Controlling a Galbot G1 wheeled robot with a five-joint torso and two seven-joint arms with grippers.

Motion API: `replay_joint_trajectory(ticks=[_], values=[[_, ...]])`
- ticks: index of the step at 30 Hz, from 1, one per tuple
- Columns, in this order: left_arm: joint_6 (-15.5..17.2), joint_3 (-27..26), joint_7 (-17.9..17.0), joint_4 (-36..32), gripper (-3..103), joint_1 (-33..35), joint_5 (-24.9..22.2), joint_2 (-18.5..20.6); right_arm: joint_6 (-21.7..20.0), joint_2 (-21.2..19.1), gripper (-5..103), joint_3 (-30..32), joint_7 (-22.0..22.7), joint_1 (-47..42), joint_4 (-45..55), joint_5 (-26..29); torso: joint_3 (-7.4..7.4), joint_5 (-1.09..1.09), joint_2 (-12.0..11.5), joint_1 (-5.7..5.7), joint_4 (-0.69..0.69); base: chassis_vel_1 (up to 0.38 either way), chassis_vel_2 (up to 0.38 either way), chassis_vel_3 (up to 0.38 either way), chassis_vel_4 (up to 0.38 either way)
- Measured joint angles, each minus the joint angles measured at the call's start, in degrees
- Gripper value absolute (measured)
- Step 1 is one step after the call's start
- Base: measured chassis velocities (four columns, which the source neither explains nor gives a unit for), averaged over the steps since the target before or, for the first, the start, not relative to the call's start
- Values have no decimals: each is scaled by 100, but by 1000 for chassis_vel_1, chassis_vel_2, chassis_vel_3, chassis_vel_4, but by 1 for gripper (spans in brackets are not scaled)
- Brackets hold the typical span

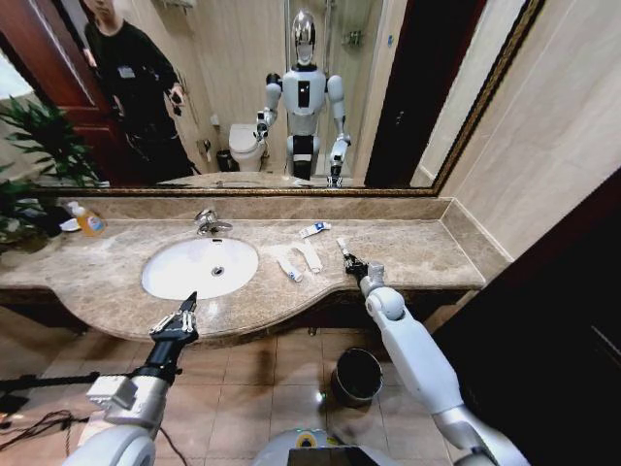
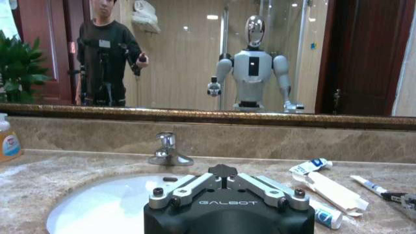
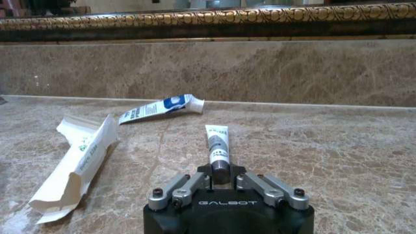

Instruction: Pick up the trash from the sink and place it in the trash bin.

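White small tube (image 3: 217, 141) with a dark cap lies flat on the brown marble counter (image 1: 427, 254), right of the sink (image 1: 199, 267), and the right gripper (image 3: 221, 171) is down at it: in the right wrist view the capped end sits between the two fingers, which are drawn in narrow on either side of the cap, apparently in contact. The tube's long axis runs straight away from the gripper toward the backsplash, in line with the wrist, so the jaws close across its short dimension; judged a good alignment for a lift. In the head view the same gripper (image 1: 353, 266) sits near the counter's front edge with the tube's pale end extending beyond it toward the mirror. Other trash is on the counter, not in the basin: a flattened white sachet (image 3: 77, 165) just beside the tube on the sink side, a blue-and-white packet (image 3: 161, 107) farther back near the wall, and a further white tube (image 1: 288, 266) between sachet and sink. Trash bin (image 1: 357, 375) stands on the tiled floor below the counter, beneath the right arm, so that arm is the nearer one for both pick and drop. Left gripper (image 1: 173, 322) hovers at the front edge by the sink, fingers shut, holding nothing. Orange-liquid bottle (image 1: 90, 222) stands at the far left, well apart.
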Motion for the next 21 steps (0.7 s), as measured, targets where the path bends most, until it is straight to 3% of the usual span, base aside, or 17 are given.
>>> replay_joint_trajectory(ticks=[8, 21], values=[[0, 0, 0, 0, 0, 0, 0, 0, 57, -61, 16, -4, 11, -92, 275, 83, 1, 0, 0, 0, 0, 0, 0, 0, 0], [0, 0, 0, 0, 0, 0, 0, 0, 1045, -361, 16, 321, -430, -872, 1087, 236, 1, 1, 0, 0, 0, 0, 0, 0, 0]])
